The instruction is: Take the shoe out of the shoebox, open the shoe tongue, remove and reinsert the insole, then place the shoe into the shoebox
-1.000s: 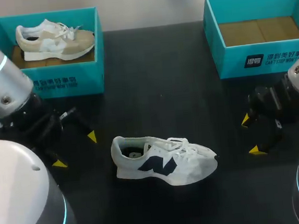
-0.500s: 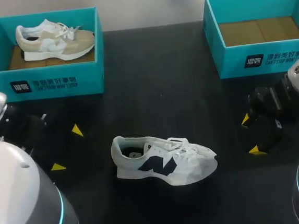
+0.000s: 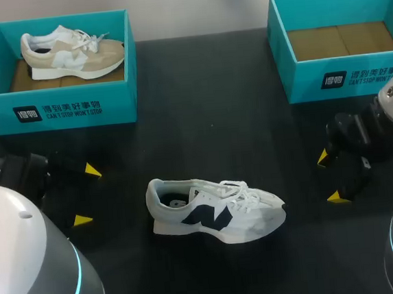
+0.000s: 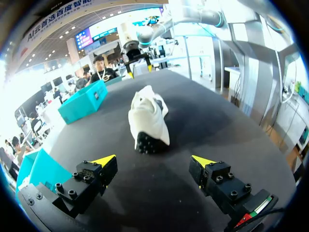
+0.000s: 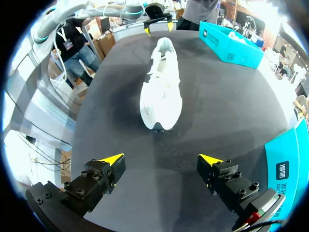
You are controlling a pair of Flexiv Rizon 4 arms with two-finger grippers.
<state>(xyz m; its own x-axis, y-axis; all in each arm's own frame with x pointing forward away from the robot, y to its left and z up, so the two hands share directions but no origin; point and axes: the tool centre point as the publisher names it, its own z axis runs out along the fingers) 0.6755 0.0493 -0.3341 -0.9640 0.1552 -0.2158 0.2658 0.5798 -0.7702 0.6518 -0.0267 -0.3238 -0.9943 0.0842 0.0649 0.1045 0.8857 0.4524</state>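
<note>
there, shoe (image 3: 216, 210) lies between both open grippers.

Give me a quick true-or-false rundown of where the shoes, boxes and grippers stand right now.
1. The white shoe lies on the table, outside both boxes. True.
2. The right shoebox holds a shoe. False: it is empty, only its cardboard floor shows.
3. The left gripper is shut on the white shoe. False: it is open, clear of the shoe's heel.
4. The beige shoe sits in the left shoebox. True.
5. The right gripper is open, off the toe end. True.
</note>
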